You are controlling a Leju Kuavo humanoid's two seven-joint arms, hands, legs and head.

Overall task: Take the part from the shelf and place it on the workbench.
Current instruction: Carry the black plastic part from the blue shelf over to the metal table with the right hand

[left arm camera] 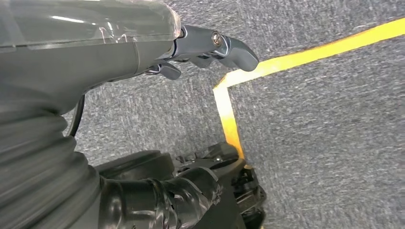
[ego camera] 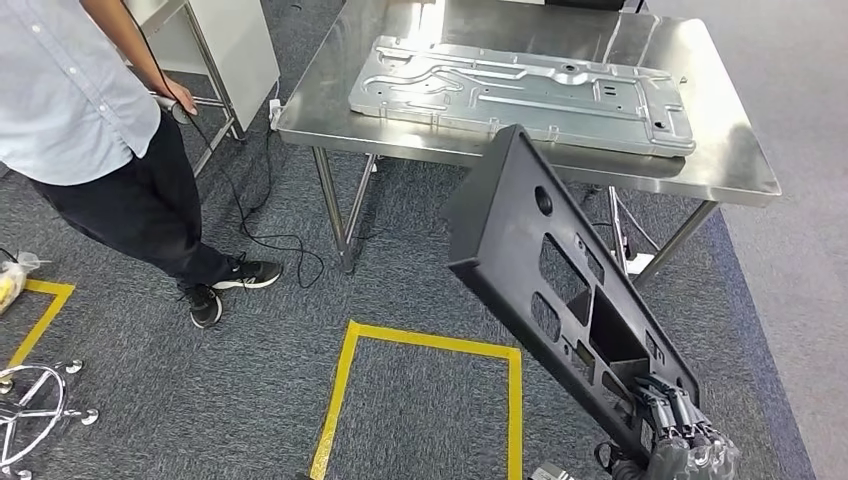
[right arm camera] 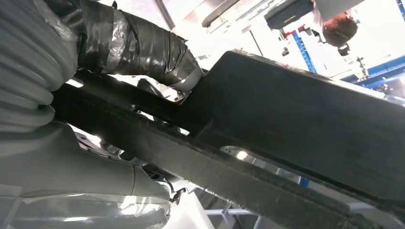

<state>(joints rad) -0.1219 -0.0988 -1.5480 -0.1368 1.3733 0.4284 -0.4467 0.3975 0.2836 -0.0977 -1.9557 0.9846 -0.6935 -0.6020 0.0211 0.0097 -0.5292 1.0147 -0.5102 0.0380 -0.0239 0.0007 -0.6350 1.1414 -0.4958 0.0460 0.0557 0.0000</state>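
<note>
One black part (ego camera: pixel 560 290) is held by the right robot hand (ego camera: pixel 680 435), whose fingers close around its lower end; the part rises tilted up and away from this robot hand, in the air, not on the tabletop (ego camera: pixel 735 150). One steel tabletop stands beyond the part, and one grey metal panel (ego camera: pixel 525 92) lies flat on it. The left robot hand (left arm camera: pixel 210 47) hangs over the carpet and holds nothing, its fingers loosely curled. Two yellow tape squares (ego camera: pixel 420 345) are on the floor, one just left of the right robot hand. One person (ego camera: pixel 90 120) stands far to the left, and one chair base (ego camera: pixel 35 405) is near the corner.
</note>
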